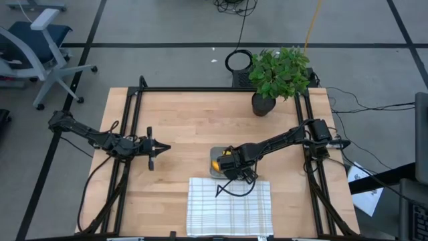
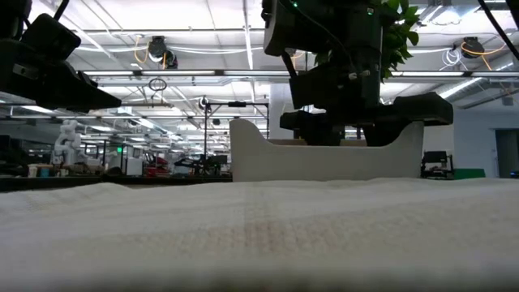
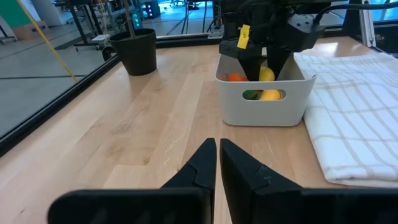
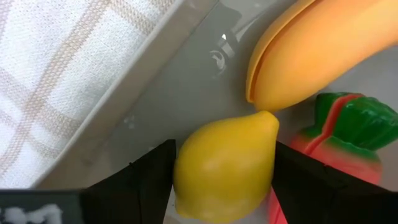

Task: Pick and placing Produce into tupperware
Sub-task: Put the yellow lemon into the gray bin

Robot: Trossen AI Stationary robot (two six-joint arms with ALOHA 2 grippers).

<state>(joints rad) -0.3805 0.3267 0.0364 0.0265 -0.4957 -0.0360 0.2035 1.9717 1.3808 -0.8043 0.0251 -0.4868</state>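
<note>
High view, right claw [image 1: 226, 163]: down inside the tupperware [image 1: 215, 151], which sits on the worktop [image 1: 194, 127] touching the far edge of the white grid cloth [image 1: 229, 207].
High view, left claw [image 1: 159, 148]: waiting above bare worktop, well apart from the tub, pointed toward it.
High view, other: potted plant [image 1: 279, 73] at the far edge, clear of the work.
Low view: tub wall [image 2: 324, 161] seen past the cloth, right arm coming down into it; contents hidden.
Left wrist view, left claw: fingers [image 3: 202, 168] drawn together, nothing between them.
Left wrist view, produce: carrot [image 3: 236, 78], lemon [image 3: 266, 74] and banana [image 3: 269, 95] all show inside the tub.
Right wrist view, right claw: fingers [image 4: 140, 180] apart, one on each side of the lemon [image 4: 225, 165]; whether they touch it I cannot tell. Lemon appears to rest on the tub floor, touching the banana [image 4: 317, 53], with the carrot [image 4: 339, 146] just beside.
Judgement, stage: all three pieces are in the tub; grasp of the lemon appears about to start.
Risk 1: lemon rolls or shifts on closing if a finger drags its side.
Risk 2: a tilted exit could hook the tub wall and shift the tub.
</note>
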